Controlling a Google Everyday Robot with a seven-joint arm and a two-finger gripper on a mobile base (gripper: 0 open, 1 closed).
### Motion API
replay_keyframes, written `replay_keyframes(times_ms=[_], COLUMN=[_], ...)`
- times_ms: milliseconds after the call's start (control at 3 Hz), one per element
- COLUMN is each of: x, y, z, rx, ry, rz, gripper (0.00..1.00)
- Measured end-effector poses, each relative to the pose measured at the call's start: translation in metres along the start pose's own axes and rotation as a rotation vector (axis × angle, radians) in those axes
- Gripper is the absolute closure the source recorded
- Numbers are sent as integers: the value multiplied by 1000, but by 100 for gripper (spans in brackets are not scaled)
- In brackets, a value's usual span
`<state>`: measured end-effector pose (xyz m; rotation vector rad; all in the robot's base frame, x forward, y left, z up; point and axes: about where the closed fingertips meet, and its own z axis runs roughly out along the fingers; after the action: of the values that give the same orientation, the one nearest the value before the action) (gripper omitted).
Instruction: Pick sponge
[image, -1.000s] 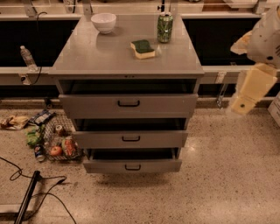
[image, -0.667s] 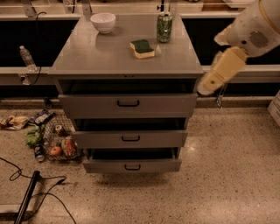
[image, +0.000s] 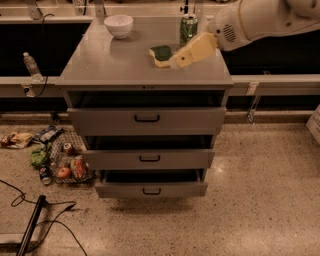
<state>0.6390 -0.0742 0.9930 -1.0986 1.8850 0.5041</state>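
hovering over the grey cabinet top (image: 115, 65), the gripper (image: 175, 61) is slanting in from the right, its tip just beside the sponge (image: 160, 53); whether it is spread or pressed together cannot be told. the sponge is lying green side up near the green can (image: 188, 28), apart from the white bowl (image: 119, 25)

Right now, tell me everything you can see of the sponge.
The sponge is a small rectangular block with a dark green scouring top over a pale yellow foam body; the yellow shows along its front edge. It lies flat, green side up, on the gray cabinet top, right of centre, in front of the green can and apart from it. The tool hides its right end in this view; whether the two touch cannot be told.
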Motion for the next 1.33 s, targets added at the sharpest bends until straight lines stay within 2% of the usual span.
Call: replay_keyframes(times_ms=[333, 667, 1000, 1333], x=[13, 35, 22, 22], y=[-28, -63, -69, -69], z=[46, 74, 70, 86], rx=[81, 213, 238, 183], ry=[-33, -82, -117, -103], rz=[27, 131, 119, 75], gripper=[0, 0, 0, 0])
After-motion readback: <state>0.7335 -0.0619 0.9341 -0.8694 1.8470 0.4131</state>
